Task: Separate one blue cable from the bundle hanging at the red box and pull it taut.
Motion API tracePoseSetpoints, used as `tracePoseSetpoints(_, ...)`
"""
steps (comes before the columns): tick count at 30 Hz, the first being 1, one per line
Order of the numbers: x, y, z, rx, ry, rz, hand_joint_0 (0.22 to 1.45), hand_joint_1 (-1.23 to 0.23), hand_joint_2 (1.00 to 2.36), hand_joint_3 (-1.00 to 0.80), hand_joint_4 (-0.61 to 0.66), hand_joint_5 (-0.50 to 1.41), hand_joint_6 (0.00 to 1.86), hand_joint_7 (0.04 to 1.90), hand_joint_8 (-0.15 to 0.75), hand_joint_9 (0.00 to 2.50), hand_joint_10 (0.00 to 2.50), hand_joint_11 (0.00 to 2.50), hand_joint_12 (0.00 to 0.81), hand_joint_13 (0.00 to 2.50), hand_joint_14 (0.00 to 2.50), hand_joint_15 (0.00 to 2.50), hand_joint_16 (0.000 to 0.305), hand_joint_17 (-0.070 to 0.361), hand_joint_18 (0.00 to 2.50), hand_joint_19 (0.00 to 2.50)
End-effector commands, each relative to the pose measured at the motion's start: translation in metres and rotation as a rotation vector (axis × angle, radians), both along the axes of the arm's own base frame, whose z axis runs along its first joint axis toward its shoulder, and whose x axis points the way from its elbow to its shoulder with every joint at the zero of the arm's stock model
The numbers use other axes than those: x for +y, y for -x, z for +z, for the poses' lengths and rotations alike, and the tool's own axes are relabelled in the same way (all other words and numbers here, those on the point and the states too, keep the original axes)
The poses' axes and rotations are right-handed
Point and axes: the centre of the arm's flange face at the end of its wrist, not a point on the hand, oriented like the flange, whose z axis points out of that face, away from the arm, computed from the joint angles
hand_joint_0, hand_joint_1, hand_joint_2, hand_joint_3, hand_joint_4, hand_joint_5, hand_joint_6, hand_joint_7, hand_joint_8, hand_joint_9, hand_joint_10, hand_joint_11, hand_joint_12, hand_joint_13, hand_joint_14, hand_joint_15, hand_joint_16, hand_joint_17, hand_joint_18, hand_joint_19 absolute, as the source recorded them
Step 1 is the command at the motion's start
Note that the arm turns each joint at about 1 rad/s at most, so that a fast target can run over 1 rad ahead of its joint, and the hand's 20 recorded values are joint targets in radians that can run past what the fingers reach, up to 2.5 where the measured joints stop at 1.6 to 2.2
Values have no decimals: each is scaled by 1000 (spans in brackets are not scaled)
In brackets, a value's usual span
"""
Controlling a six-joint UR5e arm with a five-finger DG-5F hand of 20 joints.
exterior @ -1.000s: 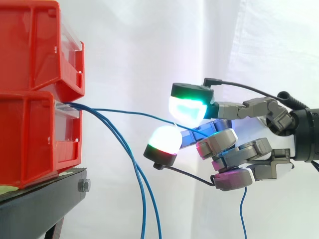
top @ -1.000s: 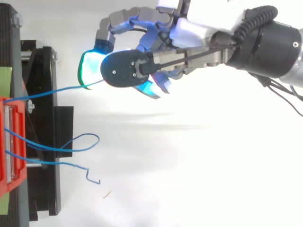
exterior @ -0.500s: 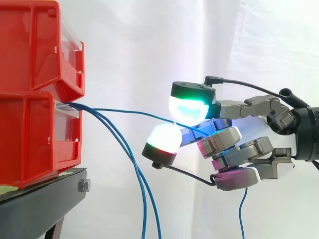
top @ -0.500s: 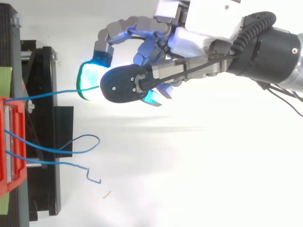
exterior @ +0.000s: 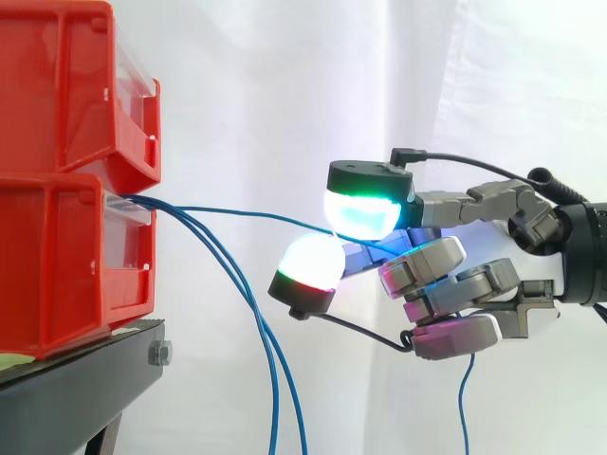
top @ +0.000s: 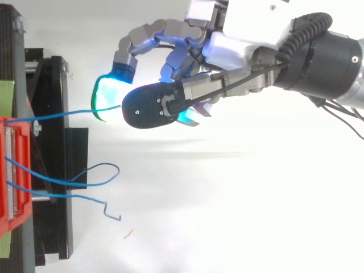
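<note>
A single blue cable (exterior: 247, 214) is being held out from the lip of the lower red bin (exterior: 66, 265), running almost level with a slight sag through open air to the hand (exterior: 455, 284) at the right. It is being pinched between two glowing fingertips, the green pad (exterior: 360, 210) above and the white pad (exterior: 311, 263) just below, with the other fingers curled in behind. Its loose tail (exterior: 462, 398) is being left to dangle beneath the hand. From above, the same cable (top: 62, 114) is being shown stretching from the bin to the hand (top: 227, 48). Two further blue cables (exterior: 272, 398) are hanging from the same lip beside the black stand (exterior: 85, 379), apart from the lifted one even at the bin, where all three leave the lip at separate spots. An upper red bin (exterior: 57, 85) is being carried on the lower one, before a white curtain (exterior: 285, 76). The cable is thin and probably slick, so it could slide through the pads if tension is added under a light pinch. A hard pull could drag the neighbouring cables along at the lip.
</note>
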Motion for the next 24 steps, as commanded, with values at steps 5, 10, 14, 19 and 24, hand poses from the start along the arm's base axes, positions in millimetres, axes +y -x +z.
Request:
tracePoseSetpoints(5,2,0,0,0,2,3,670,-652,1016,-174,223,-178,759,824,344,1094,688,1234,343,1328,2163,948,48,107,1450,1218)
tracePoseSetpoints(10,4,-1,0,-1,-1,12,651,-693,1014,-193,240,-207,881,761,367,1053,800,1181,358,1331,2193,931,49,110,1466,1208)
tracePoseSetpoints(14,6,-1,1,3,1,38,631,-686,1014,-269,230,-207,906,789,353,1047,743,1241,346,1307,2189,947,46,104,1437,1242)
tracePoseSetpoints(19,6,4,6,26,3,53,623,-686,1016,-221,203,-200,932,815,366,1051,779,1208,353,1312,2190,953,48,108,1453,1233)
tracePoseSetpoints(24,8,4,5,27,3,55,633,-700,1015,-109,127,-193,951,843,391,1059,925,1127,370,1337,2203,896,53,119,1499,1196)
